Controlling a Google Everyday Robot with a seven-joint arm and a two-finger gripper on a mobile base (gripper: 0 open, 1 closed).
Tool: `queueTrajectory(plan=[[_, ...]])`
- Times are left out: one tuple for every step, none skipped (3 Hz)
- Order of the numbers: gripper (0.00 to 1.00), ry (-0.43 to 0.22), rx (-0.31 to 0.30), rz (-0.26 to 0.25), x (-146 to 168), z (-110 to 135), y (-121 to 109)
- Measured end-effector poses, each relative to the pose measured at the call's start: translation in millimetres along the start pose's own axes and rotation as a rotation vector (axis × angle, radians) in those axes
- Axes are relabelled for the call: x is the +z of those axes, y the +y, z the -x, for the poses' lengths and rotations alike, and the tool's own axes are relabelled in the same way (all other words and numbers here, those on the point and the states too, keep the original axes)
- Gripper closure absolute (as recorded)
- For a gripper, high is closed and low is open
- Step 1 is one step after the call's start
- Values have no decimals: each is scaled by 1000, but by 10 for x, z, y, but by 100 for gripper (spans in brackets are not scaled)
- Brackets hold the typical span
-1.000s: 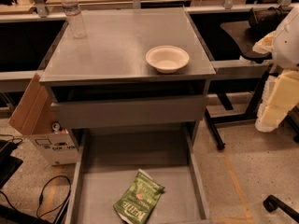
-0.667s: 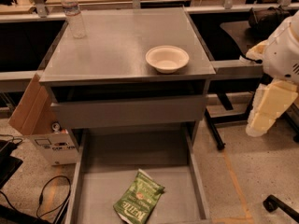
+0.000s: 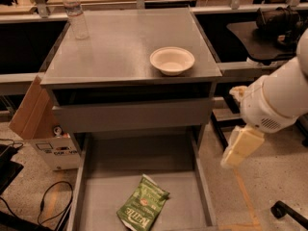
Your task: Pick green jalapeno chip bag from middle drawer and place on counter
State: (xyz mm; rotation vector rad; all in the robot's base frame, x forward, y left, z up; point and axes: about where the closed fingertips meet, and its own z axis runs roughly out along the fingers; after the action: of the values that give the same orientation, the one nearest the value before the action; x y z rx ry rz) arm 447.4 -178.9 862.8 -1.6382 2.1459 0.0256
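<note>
Far to the left of the claw, a cardboard box [image 3: 26, 110] leans against the cabinet, and a dark cable [image 3: 48, 201] loops on the floor lower down. Up and well to the claw's left, a clear water bottle [image 3: 75, 11] stands upright on the back left corner of the grey metal surface [image 3: 115, 47]. Below that top, a closed drawer front [image 3: 130, 114] sits at about the claw's height. The open drawer [image 3: 85, 177] reaches out lower than the claw and to its left. The green chip bag [image 3: 143, 208] lies flat on the drawer's bottom near the front, tilted, below and left of the claw and well apart from it. A white bowl [image 3: 172, 60] rests on the surface's right side, above and left of the claw.

The claw [image 3: 236, 153] hangs to the right of the cabinet, outside the drawer's right wall, pointing down and leftward. It is fully open; it is clear of the bag. The white arm [image 3: 281, 93] rises up and right from it, and a black wheel [image 3: 279, 209] sits lower right.
</note>
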Motion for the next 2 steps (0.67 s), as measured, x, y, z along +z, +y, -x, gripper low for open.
queueTrajectory(plan=[[0,-18,54,-47,640,29,43],[0,-16,53,-44,637,26,53]])
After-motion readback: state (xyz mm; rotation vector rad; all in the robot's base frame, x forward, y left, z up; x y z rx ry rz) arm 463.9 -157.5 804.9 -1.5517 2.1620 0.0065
